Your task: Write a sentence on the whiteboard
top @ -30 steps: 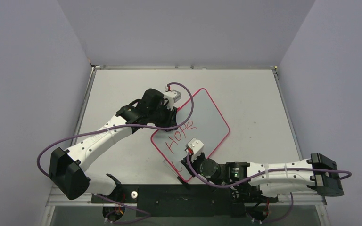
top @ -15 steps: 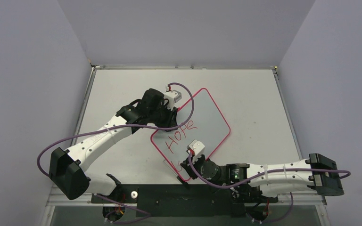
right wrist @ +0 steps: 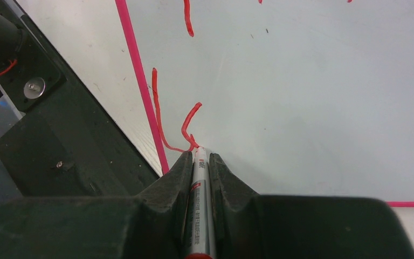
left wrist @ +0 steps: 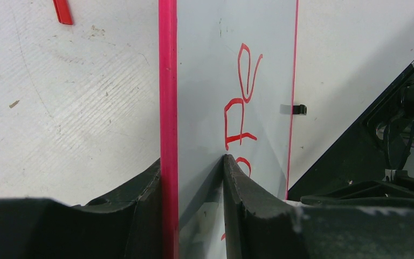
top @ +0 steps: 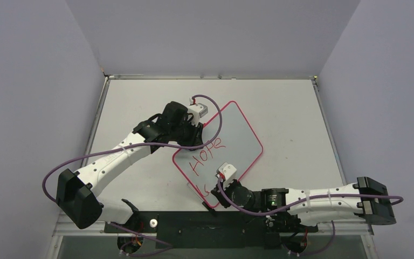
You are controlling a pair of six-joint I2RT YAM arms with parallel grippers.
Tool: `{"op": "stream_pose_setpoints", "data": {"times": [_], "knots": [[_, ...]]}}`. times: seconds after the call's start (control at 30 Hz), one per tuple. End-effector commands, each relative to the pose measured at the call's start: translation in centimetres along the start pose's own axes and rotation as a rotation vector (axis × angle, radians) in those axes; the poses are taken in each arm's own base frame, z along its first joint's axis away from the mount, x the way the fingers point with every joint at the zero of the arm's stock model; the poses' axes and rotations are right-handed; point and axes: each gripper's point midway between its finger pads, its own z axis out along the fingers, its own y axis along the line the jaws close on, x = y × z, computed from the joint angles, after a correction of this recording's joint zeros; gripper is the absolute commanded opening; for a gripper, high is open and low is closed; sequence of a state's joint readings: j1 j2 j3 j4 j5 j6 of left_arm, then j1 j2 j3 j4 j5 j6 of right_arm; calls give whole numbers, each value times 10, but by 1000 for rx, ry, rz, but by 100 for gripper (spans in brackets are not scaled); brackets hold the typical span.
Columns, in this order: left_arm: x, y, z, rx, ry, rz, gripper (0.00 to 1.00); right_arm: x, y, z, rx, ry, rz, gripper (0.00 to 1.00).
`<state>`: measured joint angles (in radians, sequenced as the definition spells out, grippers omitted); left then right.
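The whiteboard (top: 232, 135) with its red-pink rim lies tilted in the middle of the table. Red letters "HOPE" (top: 205, 155) run across it, with a second line's first strokes (top: 204, 190) near its near corner. My left gripper (top: 197, 128) is shut on the board's left rim (left wrist: 167, 108); in the left wrist view its fingers (left wrist: 234, 183) clamp the board edge. My right gripper (right wrist: 199, 156) is shut on a silver marker (right wrist: 199, 205), its tip touching the board at the end of a red stroke (right wrist: 186, 127). The gripper hides the marker in the top view (top: 221, 190).
The black base plate (top: 194, 221) runs along the near table edge, just beside the board's near corner. A small red scrap (left wrist: 62, 11) lies on the table left of the board. Purple walls enclose the table on three sides.
My right gripper has slid a little toward the near edge with the marker, and a new red stroke shows on the board's near corner. The left arm has not moved.
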<state>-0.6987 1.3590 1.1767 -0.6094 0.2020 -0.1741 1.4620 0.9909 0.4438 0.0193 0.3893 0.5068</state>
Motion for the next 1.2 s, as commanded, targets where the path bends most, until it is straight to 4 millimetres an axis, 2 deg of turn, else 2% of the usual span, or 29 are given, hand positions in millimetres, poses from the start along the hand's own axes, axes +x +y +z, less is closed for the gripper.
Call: {"op": "stream_pose_setpoints", "data": {"times": [0.0,0.23,0.37,0.67,0.87,1.17], "knots": [[37,53,6,-241,147,132,0,-30,3,-9,3,-49,-15,0],[37,53,6,-242,146,132,0,-73,13,-19,-20,-142,-18,0],[37,53,6,-242,146,132,0,-83,14,-14,-5,-159,-27,0],[37,53,6,-240,146,131,0,-80,25,6,-23,-145,-34,0],[37,53,6,-238,146,132,0,-70,12,16,14,-121,-22,0],[38,53,6,-239,148,132,0,-48,-4,20,65,-63,-36,0]]}}
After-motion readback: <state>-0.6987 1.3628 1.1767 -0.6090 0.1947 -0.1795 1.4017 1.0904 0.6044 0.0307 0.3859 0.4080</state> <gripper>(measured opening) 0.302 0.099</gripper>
